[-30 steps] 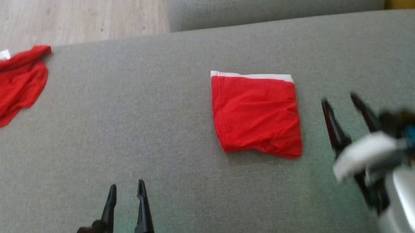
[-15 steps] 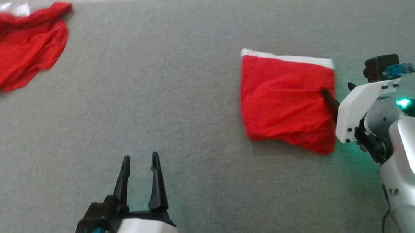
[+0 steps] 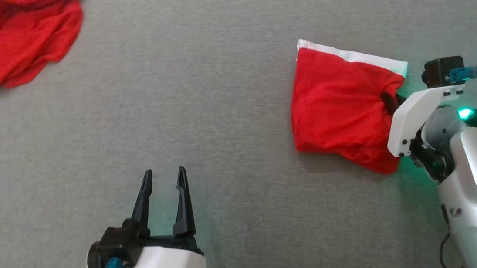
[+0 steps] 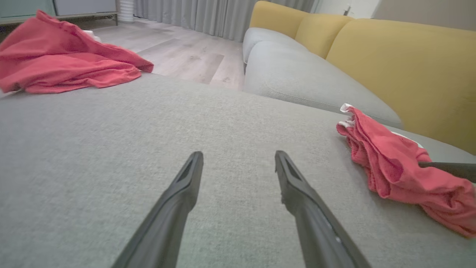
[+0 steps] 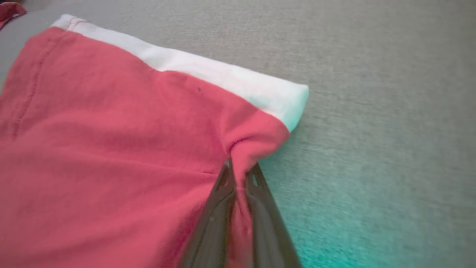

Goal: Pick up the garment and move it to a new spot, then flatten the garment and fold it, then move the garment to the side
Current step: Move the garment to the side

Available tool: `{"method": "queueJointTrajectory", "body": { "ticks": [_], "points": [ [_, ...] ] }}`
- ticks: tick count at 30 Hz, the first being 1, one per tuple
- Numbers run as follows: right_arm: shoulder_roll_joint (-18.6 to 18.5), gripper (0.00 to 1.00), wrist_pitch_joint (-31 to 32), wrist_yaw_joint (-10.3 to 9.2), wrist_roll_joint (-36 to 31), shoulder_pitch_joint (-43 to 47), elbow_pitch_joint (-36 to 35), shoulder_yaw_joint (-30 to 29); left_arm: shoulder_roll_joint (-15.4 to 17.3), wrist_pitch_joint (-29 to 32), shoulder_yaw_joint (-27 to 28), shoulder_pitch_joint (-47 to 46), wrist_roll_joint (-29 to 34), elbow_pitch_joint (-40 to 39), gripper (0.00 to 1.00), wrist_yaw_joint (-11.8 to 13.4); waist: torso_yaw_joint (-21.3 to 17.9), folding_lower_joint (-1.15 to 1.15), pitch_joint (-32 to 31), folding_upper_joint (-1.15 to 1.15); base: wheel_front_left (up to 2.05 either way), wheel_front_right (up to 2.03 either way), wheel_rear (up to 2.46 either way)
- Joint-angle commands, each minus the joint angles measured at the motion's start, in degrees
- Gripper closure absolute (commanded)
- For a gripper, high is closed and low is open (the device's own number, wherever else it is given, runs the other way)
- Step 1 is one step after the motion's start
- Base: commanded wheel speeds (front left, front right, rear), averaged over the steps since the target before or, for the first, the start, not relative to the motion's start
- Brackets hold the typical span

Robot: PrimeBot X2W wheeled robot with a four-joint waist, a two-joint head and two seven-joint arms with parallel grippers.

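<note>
As the folded red garment (image 3: 336,102), right of centre on the grey cushion (image 3: 216,88), looks light & floppy, the right claw (image 3: 387,100) pinching its right edge suits, tho layers may sag; left claw (image 3: 163,180) wide, empty.

Two red garments lie on the grey cushion (image 3: 216,88) — one folded garment (image 3: 341,111) with a white band, toward the cushion's right edge, and one crumpled garment (image 3: 14,37) at its far left corner. Two grippers show over it — the left gripper (image 3: 164,171) near the front edge and the right gripper (image 5: 240,169) at the folded piece, each with two dark fingers.
</note>
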Motion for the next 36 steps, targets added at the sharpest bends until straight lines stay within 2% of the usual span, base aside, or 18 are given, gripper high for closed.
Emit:
{"method": "queueJointTrajectory", "body": {
  "ticks": [1,4,5,6,7,12,16,19,23,27,31,36],
  "points": [
    [-0.55,1.00,-1.38,-0.04,0.21,-0.78,-1.67,1.31,0.19,-0.57,1.83,-2.19,0.84,-2.02,0.00,-0.26,-2.52,0.00,0.12,0.00,0.00,0.00,0.00],
    [-1.39,1.00,-2.67,-0.04,0.49,-1.05,-2.66,1.90,0.53,-0.56,1.60,-2.61,1.45,-2.56,0.00,-0.46,-6.34,0.00,0.54,0.00,0.00,0.00,0.00],
    [-1.39,1.00,-2.67,-0.04,0.49,-1.05,-2.66,1.90,0.53,-0.56,1.60,-2.61,1.45,-2.56,0.00,-0.46,-6.34,0.00,0.54,0.00,0.00,0.00,0.00],
    [-1.76,1.00,-3.02,-0.04,0.63,-1.15,-3.09,1.98,0.64,-0.54,1.45,-2.84,1.64,-2.78,0.00,-0.55,-7.74,0.00,0.79,0.00,0.00,0.00,0.00],
    [-2.54,1.00,-3.48,-0.04,0.97,-1.32,-3.99,2.15,0.93,-0.34,1.17,-3.34,2.04,-3.32,0.00,-0.58,-10.99,0.00,1.45,0.00,0.00,0.00,0.00],
    [-4.38,1.00,-4.53,-0.04,1.68,-1.78,-6.66,1.69,2.01,0.96,0.51,-5.02,3.21,-5.01,0.00,-0.55,-19.57,0.00,3.80,0.00,0.00,0.00,0.00],
    [-5.31,1.00,-5.26,-0.04,2.35,-2.45,-8.12,0.53,2.98,2.72,-0.29,-6.63,4.31,-6.55,0.00,-0.64,-25.06,0.00,5.97,0.00,0.00,0.00,0.00],
    [-5.63,1.00,-5.86,-0.04,2.76,-3.43,-8.46,-0.64,3.63,4.14,-0.92,-7.80,5.06,-7.80,0.00,-0.72,-27.70,0.00,7.52,0.00,0.00,0.00,0.00],
    [-5.84,1.00,-6.65,-0.04,2.84,-4.83,-8.08,-1.93,4.44,5.82,-1.61,-8.79,5.89,-9.33,0.00,-0.69,-29.28,0.00,9.16,0.00,0.00,0.00,0.00],
    [-6.46,1.00,-7.34,-0.04,2.51,-6.10,-7.10,-3.23,4.96,6.81,-2.14,-9.36,6.36,-10.65,0.00,-0.70,-28.87,0.00,10.40,0.00,0.00,0.00,0.00],
    [-8.17,1.00,-7.36,-0.04,1.33,-8.58,-5.37,-4.89,5.07,7.44,-2.63,-10.02,6.77,-11.66,0.00,-0.59,-27.01,0.00,11.49,0.00,0.00,0.00,0.00],
    [-13.10,1.00,-6.42,-0.04,-1.90,-13.20,-2.00,-7.84,4.90,7.73,-3.09,-10.86,7.21,-13.08,0.00,-0.27,-23.20,0.00,13.15,0.00,0.00,0.00,0.00]
  ]
}}
